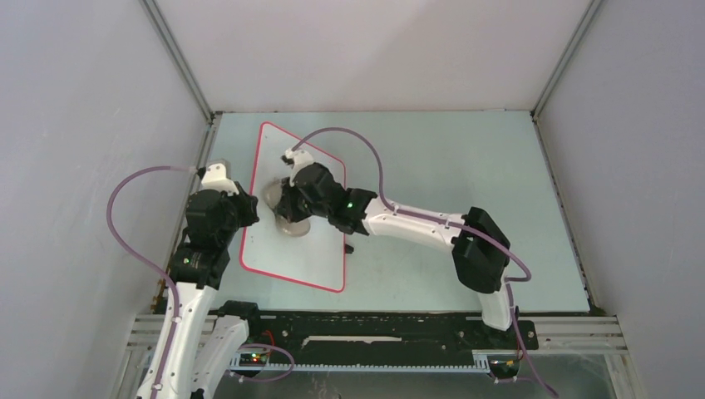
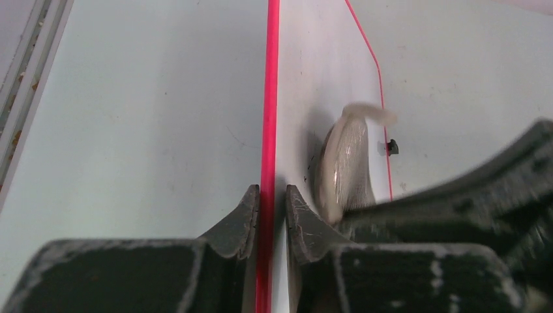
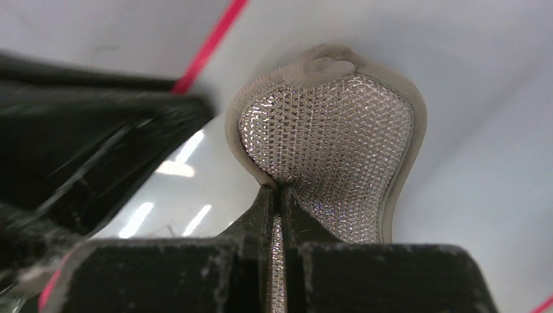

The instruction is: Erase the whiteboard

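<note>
Whiteboard (image 1: pixel 291 262) lay lengthwise, near to far.
Left gripper (image 2: pixel 270 199) pinched its rim; right gripper (image 3: pixel 279 195), stretched leftward, clamped a pad (image 3: pixel 326 137).

The right gripper (image 3: pixel 280 199) has its two black fingers pressed together on the middle of a grey knobbly cloth pad (image 3: pixel 332 130) with a plain hem. The pad lies against the glossy whiteboard (image 3: pixel 476 163). The board's red rim (image 3: pixel 209 45) runs diagonally beside a black, blurred robot part (image 3: pixel 85 150).

table (image 1: pixel 465 166): pale green, flat | on it: whiteboard (image 1: pixel 289 258), left side, askew
</note>
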